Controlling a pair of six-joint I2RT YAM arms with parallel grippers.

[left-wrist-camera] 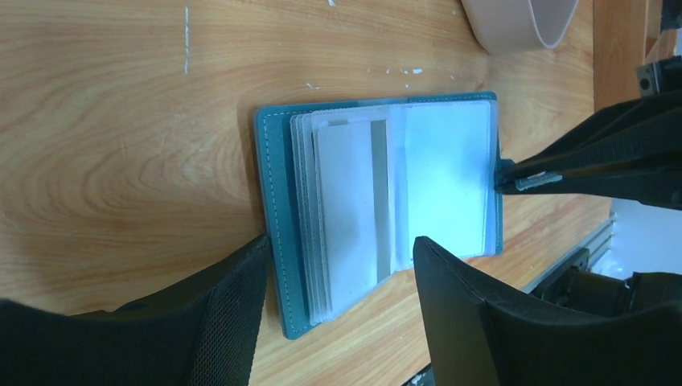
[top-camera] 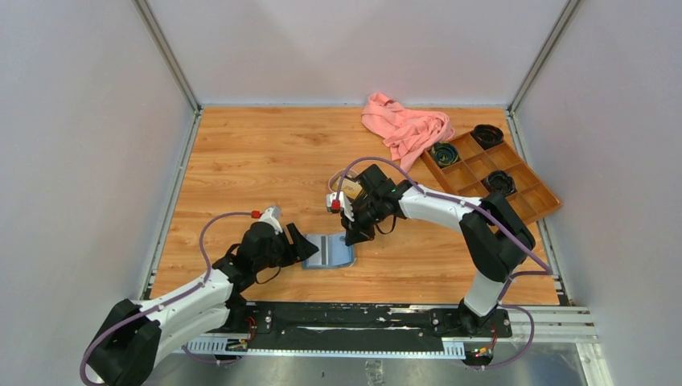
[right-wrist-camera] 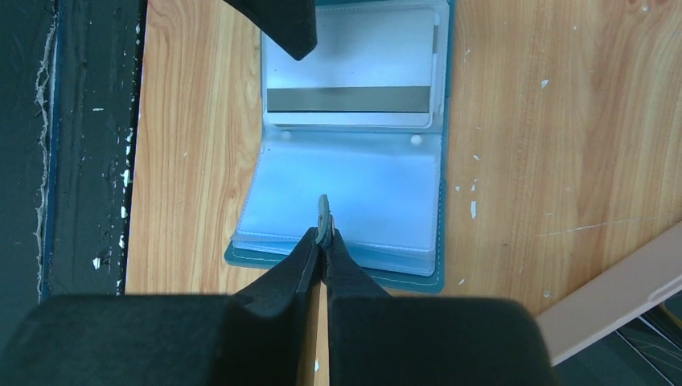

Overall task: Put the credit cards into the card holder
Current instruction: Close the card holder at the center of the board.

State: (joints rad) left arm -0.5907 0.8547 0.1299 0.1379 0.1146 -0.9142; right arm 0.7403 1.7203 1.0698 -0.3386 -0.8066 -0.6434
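Note:
The teal-blue card holder point(top-camera: 330, 251) lies open on the wooden table, its clear sleeves up. It also shows in the left wrist view point(left-wrist-camera: 273, 201) and the right wrist view point(right-wrist-camera: 402, 277). A white-grey credit card point(left-wrist-camera: 346, 209) with a grey stripe sits in the sleeves of one half point(right-wrist-camera: 346, 80). My right gripper point(top-camera: 351, 233) is shut on the holder's small snap tab point(right-wrist-camera: 323, 215) at the edge of the other half. My left gripper point(top-camera: 301, 245) is open, its fingers point(left-wrist-camera: 241, 305) straddling the holder's near end. Another card, a yellow one, is visible in the pinkish-rimmed tray.
A pinkish-rimmed tray point(left-wrist-camera: 519, 24) lies just beyond the holder, mostly under my right arm point(right-wrist-camera: 611, 297). A pink cloth point(top-camera: 406, 129) and a brown compartmented box point(top-camera: 527, 189) sit at the back right. The black base rail point(right-wrist-camera: 80, 161) runs along the table's front edge.

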